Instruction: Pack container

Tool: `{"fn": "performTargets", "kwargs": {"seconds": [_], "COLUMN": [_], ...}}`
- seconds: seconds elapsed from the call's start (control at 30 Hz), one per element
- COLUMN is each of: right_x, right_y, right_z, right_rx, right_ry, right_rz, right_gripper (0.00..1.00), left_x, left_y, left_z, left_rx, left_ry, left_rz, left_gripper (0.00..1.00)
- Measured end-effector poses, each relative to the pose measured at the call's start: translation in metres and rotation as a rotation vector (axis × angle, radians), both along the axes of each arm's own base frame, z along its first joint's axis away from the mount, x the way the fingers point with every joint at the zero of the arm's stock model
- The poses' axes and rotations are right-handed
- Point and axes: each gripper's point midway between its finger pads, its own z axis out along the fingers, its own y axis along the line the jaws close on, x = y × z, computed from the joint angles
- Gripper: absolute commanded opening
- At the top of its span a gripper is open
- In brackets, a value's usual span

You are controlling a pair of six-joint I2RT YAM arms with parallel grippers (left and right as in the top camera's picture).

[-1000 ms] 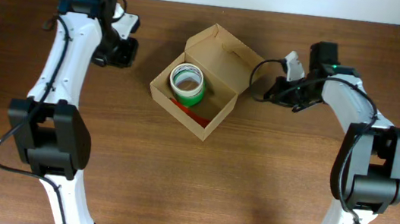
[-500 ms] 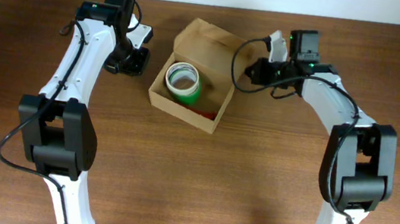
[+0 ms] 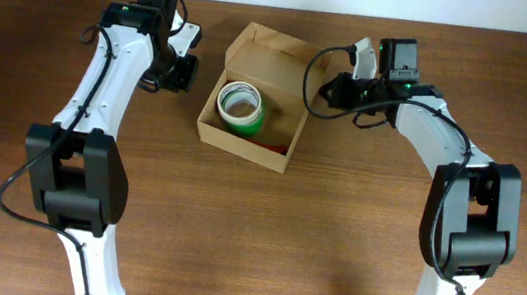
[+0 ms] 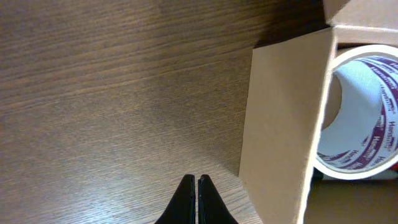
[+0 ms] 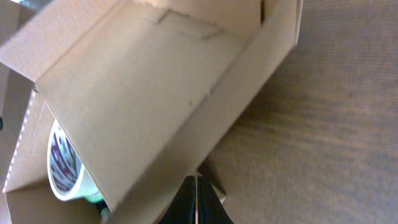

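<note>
Since the cardboard box [image 3: 241,147] sits mid-table [image 3: 233,234] between both arms, tape roll [image 3: 244,106] inside and flap lid [image 3: 275,53] upright, closing looks due: the right tool [image 5: 196,180], pinched narrow and empty, should tip the flap over while the left tool [image 4: 196,180], likewise pinched, braces the wall.

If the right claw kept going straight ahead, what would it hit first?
Probably the container: the right gripper, shut, points at its cardboard side wall just ahead, though the exact gap is unclear.

Container [image 3: 240,151] open on top, tape roll [image 3: 243,107] filling its left side, free room right of it, lid [image 3: 273,56] raised behind
</note>
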Motion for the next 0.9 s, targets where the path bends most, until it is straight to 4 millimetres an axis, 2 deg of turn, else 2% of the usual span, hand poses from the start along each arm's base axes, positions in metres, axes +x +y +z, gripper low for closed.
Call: {"fn": "performTargets", "kwargs": {"seconds": [0.07, 0.23, 0.37, 0.47, 0.57, 0.73, 0.8, 0.9], "right_x": [-0.005, -0.013, -0.016, -0.013, -0.003, 0.001, -0.001, -0.005], "right_y": [0.0, -0.004, -0.019, -0.04, -0.069, -0.104, -0.111, -0.111], "right_z": [-0.003, -0.008, -0.01, -0.006, 0.005, 0.014, 0.013, 0.011], "right_rx": [-0.001, -0.002, -0.01, -0.014, -0.017, -0.025, -0.03, -0.038], "right_ry": [0.029, 0.073, 0.106, 0.119, 0.109, 0.11, 0.118, 0.128], "right_rz": [0.001, 0.002, -0.016, -0.046, -0.095, -0.145, -0.149, -0.135], "right_gripper": [0.04, 0.04, 0.04, 0.04, 0.04, 0.04, 0.04, 0.04], "left_x": [-0.001, -0.011, -0.02, -0.022, -0.028, -0.041, -0.047, -0.054], "left_y": [0.001, -0.001, -0.006, -0.014, -0.027, -0.053, -0.064, -0.076], "left_z": [-0.008, -0.048, -0.068, -0.068, -0.068, -0.067, -0.067, -0.066], "left_rx": [0.003, -0.001, -0.02, -0.036, -0.056, -0.072, -0.075, -0.081], "left_ry": [0.021, 0.139, 0.205, 0.212, 0.236, 0.281, 0.302, 0.324], "left_rz": [0.004, 0.01, 0.015, 0.01, 0.01, 0.014, 0.02, 0.039], "left_gripper": [0.02, 0.02, 0.02, 0.02, 0.02, 0.02, 0.02, 0.02]}}
